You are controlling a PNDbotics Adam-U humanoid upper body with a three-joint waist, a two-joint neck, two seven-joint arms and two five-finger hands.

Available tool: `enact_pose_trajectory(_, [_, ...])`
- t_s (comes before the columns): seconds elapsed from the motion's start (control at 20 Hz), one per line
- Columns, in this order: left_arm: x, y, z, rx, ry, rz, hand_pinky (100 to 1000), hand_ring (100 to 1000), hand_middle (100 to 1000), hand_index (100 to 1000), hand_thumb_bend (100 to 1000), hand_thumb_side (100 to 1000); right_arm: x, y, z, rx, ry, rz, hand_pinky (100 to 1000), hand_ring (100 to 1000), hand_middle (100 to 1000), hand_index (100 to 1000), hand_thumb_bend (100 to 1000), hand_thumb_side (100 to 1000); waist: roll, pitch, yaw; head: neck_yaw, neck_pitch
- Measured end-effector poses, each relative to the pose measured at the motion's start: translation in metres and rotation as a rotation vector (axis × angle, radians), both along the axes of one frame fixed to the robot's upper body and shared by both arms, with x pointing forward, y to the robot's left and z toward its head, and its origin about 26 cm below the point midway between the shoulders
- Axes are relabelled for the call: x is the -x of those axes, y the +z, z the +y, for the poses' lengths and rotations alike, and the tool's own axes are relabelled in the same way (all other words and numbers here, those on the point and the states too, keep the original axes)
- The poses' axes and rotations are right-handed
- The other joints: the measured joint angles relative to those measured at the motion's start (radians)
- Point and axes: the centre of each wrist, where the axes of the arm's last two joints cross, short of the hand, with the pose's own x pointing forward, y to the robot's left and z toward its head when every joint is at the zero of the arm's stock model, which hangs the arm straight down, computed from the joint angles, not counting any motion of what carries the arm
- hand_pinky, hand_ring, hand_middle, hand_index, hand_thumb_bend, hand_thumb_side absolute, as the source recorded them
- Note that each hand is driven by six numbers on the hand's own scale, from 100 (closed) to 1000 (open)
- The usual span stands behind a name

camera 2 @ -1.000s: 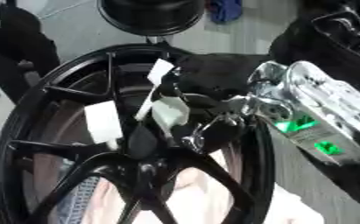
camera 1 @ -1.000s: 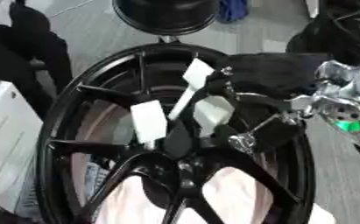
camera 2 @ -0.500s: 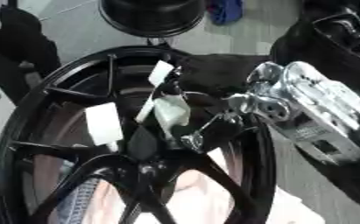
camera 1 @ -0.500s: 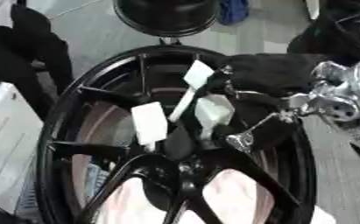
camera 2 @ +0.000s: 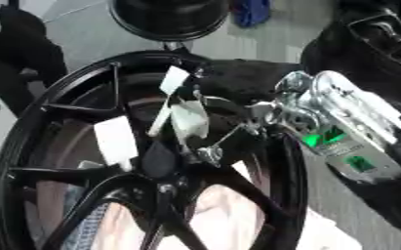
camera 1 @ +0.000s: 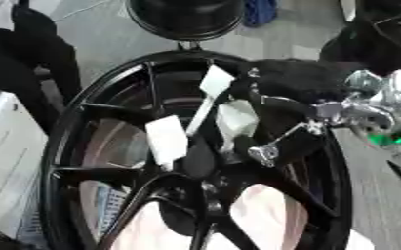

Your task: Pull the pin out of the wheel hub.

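A large black spoked wheel (camera 1: pixel 92 146) fills the middle of both views, with its hub (camera 1: pixel 199 163) low in the centre. Several white blocks on short stems stand around the hub. A thin silver rod with a round end (camera 1: pixel 263 154) is part of a finger of my right hand. My right hand (camera 1: pixel 302 83), black with a silver wrist (camera 2: pixel 340 122), reaches in from the right over the rim and sits just above and to the right of the hub. Its fingers are closing on a white block. My left hand does not show.
A second black wheel or tyre (camera 1: pixel 186 17) stands beyond the rim at the top. Dark shapes lie at the upper left (camera 1: pixel 32 53) and upper right (camera 2: pixel 366 44). A pale box (camera 1: pixel 3 161) sits at the left edge. Pink cloth (camera 1: pixel 263 219) shows through the lower spokes.
Almost nothing has changed; my right hand and its silver rod stay at the same place over the hub, and the wheel has turned only slightly counterclockwise.
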Motion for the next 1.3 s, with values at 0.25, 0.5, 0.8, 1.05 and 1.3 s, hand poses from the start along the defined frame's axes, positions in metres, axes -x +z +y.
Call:
enact_pose_trajectory(0.25, [0.000,0.000,0.000,0.000,0.000,0.000,898,592,715,669,100,529,0.002,0.002,0.000,-0.042,-0.006,-0.006,1000,622,311,448,100,370,0.000,-0.003,-0.004,0.000,0.000])
enact_pose_trajectory(0.5, [0.000,-0.001,0.000,-0.001,0.001,0.006,897,593,715,669,100,529,0.011,0.010,0.001,-0.046,0.004,-0.017,1000,647,305,434,100,419,0.003,-0.029,-0.018,0.003,0.000])
enact_pose_trajectory(0.8, [0.000,-0.002,0.001,-0.001,0.001,0.014,897,594,715,669,100,533,0.018,0.020,-0.003,-0.029,0.003,-0.030,1000,651,309,436,100,460,0.012,-0.066,-0.034,0.006,0.006])
enact_pose_trajectory(1.05, [0.001,-0.004,0.001,0.003,0.002,0.024,897,595,715,670,100,538,0.018,0.027,-0.008,-0.052,-0.012,-0.049,1000,647,303,434,100,402,0.017,-0.092,-0.047,-0.004,0.012])
enact_pose_trajectory(1.3, [0.001,-0.005,0.001,0.035,0.014,0.032,898,596,716,670,100,555,0.015,0.036,-0.024,-0.168,-0.074,-0.063,911,633,281,431,100,221,0.020,-0.105,-0.053,-0.040,0.029])
